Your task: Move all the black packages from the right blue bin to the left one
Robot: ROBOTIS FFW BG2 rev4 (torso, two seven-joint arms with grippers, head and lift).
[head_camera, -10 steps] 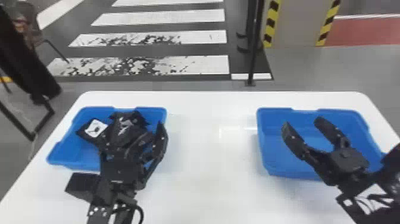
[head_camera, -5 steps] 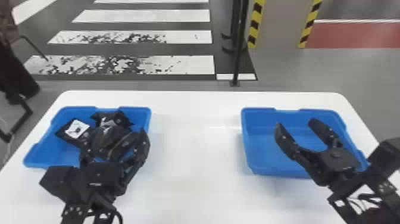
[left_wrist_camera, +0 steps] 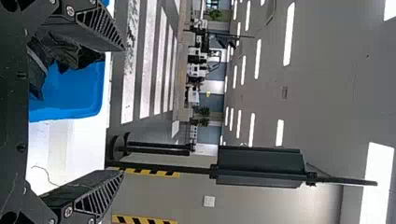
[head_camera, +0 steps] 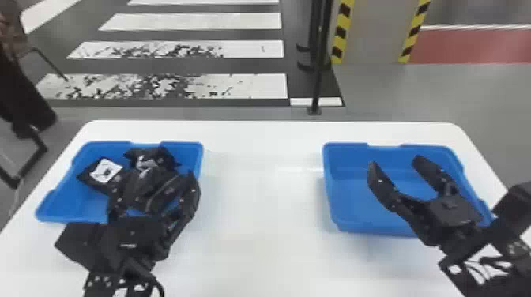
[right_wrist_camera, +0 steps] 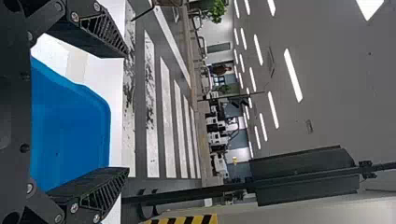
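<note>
Several black packages [head_camera: 96, 173] lie in the left blue bin [head_camera: 71, 203], one with a white label; they also appear as dark packages [left_wrist_camera: 63, 51] in the left wrist view. My left gripper [head_camera: 156, 185] is over that bin's near right part, its fingers apart; in its wrist view the left gripper [left_wrist_camera: 122, 109] has nothing between its fingertips. Inside the right blue bin [head_camera: 351, 205] no package can be seen. Over it my right gripper [head_camera: 395, 164] stands open, and in its wrist view the right gripper [right_wrist_camera: 127, 112] holds nothing, the bin floor beyond.
Both bins stand on a white table [head_camera: 268, 205], with a wide stretch of tabletop between them. A black pole [head_camera: 319, 71] rises from the floor behind the table's far edge.
The head view has shifted slightly, then stayed nearly the same. Against the bins, the left gripper sits a little differently, while the right gripper has stayed open over the right bin.
</note>
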